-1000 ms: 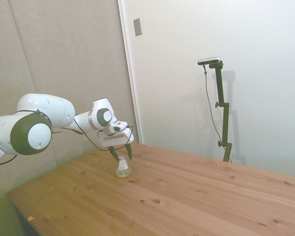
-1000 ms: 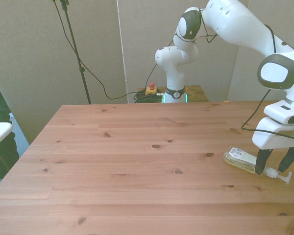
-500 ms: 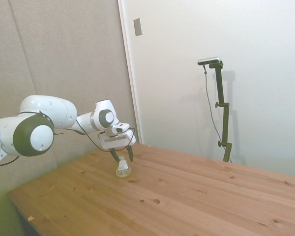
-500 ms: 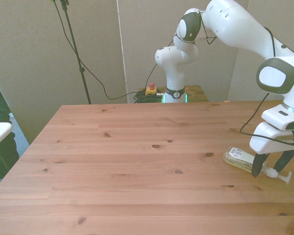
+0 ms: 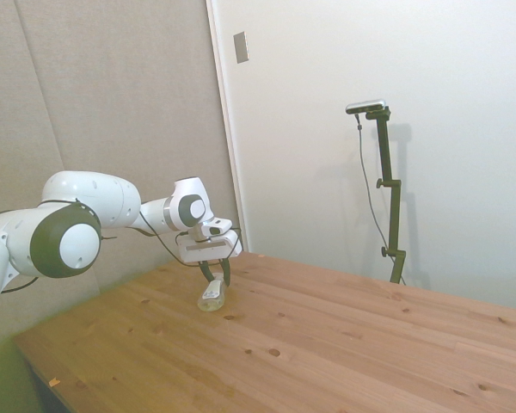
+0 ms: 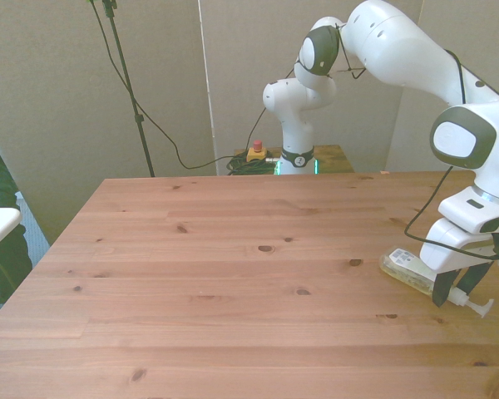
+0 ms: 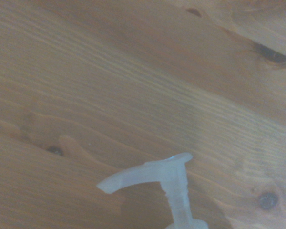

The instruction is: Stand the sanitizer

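The sanitizer [image 6: 405, 268] lies on its side on the wooden table [image 6: 233, 249], near the front view's right edge, and its white pump nozzle [image 6: 475, 307] points toward the camera side. My gripper [image 6: 456, 289] is down at the table, with its dark fingers partly open around the bottle's neck, just behind the pump. From the side, the gripper [image 5: 216, 277] stands right over the sanitizer [image 5: 210, 298], fingers partly open. Only the white pump head [image 7: 162, 174] shows in the wrist view, lying over bare wood.
The bottle lies close to the table edge at the front view's right. A small red and yellow button box [image 6: 256, 152] sits beyond the table's far edge beside the robot base. Broad bare wood [image 5: 344, 344] stretches away from the bottle.
The gripper has come down onto the lying bottle and its fingers have narrowed from wide open to partly open around the neck. The bottle has turned slightly.
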`<state>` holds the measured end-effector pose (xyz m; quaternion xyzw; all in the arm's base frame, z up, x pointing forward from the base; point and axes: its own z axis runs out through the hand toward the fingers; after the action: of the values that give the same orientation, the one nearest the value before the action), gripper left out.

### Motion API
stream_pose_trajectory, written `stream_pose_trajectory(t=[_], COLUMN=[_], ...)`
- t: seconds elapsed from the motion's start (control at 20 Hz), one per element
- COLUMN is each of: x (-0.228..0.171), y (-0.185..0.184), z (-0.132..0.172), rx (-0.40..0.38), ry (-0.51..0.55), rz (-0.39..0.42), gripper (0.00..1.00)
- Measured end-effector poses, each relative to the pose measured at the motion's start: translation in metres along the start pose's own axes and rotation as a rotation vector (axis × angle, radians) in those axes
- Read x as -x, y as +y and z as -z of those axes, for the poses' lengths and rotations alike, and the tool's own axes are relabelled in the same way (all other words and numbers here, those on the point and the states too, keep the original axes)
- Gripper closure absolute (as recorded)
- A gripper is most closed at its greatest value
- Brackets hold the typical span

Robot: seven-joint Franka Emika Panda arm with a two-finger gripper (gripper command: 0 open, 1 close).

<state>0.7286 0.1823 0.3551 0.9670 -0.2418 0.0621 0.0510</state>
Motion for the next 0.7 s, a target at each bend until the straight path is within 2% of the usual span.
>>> stream_pose_trajectory(t=[0.2, 0.3, 0.45, 0.7], x=[-0.008, -0.012, -0.025, -0.049], y=[0.008, 0.014, 0.023, 0.047], z=[-0.002, 0.000, 0.012, 0.053], rx=[0.016, 0.020, -0.002, -0.112], ry=[-0.009, -0.026, 0.004, 0.154], rz=[-0.030, -0.077, -0.210, -0.403], gripper=[1.00, 1.00, 1.00, 1.00])
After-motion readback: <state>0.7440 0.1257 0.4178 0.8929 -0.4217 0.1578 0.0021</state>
